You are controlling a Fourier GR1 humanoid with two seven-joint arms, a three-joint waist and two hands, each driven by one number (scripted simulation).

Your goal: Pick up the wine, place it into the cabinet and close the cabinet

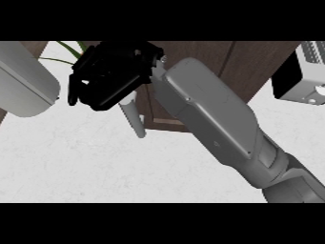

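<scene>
Here, a grey rounded forearm (17, 78) lies right of the right hand (112, 74). The hand's fingers are curled at the cabinet (193, 57); what they grip cannot be told. A toaster (309, 74) sits far right. The wine is not visible.

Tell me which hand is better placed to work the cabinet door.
Right, probably: the right hand is up against the cabinet, just above its pale handle. No left hand shows.

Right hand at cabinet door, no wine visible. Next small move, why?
Probably push the door shut with the right hand: it sits at the door just above the handle, and no wine shows on the counter.
</scene>
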